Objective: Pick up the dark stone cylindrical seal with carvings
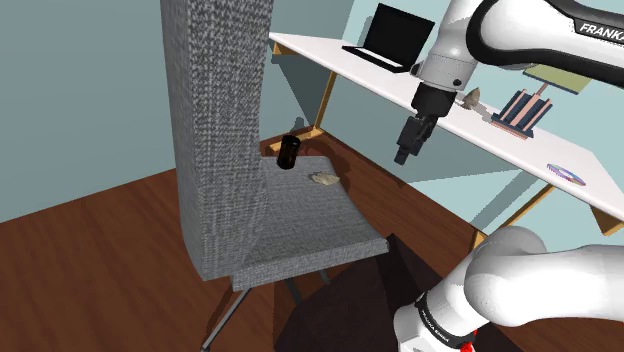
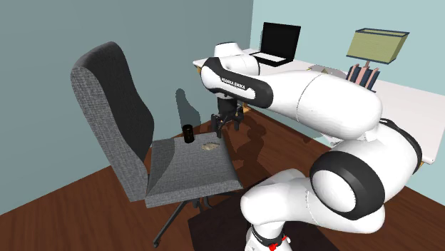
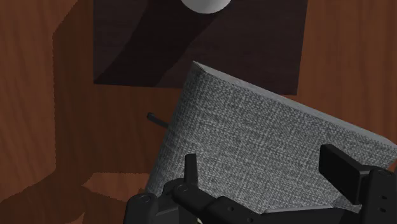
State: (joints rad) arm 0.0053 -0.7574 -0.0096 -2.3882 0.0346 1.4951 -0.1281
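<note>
Pincer (image 1: 405, 152) open wide, empty, above grey chair seat (image 1: 300, 230). Dark cylindrical seal (image 1: 290, 153) upright at seat's far edge; pale scrap (image 1: 323, 179) near it.

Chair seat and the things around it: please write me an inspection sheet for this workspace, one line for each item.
Surface: grey fabric chair seat, tall backrest behind it.
Job's things: dark cylindrical seal stands upright near the seat's back edge, not held.
Clutter: small beige object lies on the seat beside the seal, apart from it.
Grippers: gripper is open, holds nothing and hangs above the seat's side, away from the seal.
Cables: nothing seen.
Surroundings: white desk with a laptop, a lamp and a disc; teal walls; wooden floor with a dark rug.
</note>
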